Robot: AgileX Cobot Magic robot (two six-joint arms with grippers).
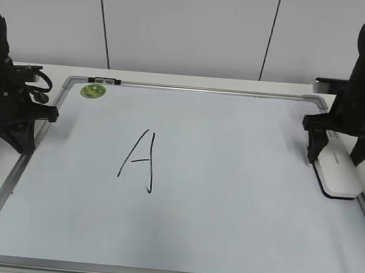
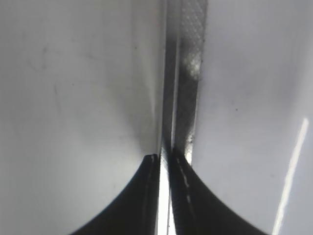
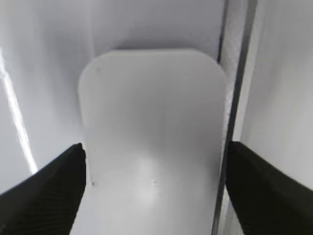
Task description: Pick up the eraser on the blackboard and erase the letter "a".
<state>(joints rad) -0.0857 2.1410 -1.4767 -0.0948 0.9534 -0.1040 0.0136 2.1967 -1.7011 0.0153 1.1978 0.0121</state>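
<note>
The blackboard [image 1: 225,230] is a white board in a silver frame with a round green sticker [image 1: 92,90]. Only a large capital "A" [image 1: 140,161] is drawn on it; no small letter "a" is visible. The eraser [image 1: 340,176], a white rounded block, lies on the board by its right frame and fills the right wrist view [image 3: 151,122]. My right gripper [image 1: 336,153] [image 3: 155,152] is open, one finger close to each side of the eraser's far end. My left gripper [image 1: 17,136] [image 2: 165,159] is shut and empty over the board's left frame.
The board's left frame strip [image 2: 188,73] runs right under the left fingertips. The right frame strip [image 3: 234,73] runs just beside the eraser. A small black and silver clip [image 1: 104,79] sits on the top frame. A white wall stands behind the table.
</note>
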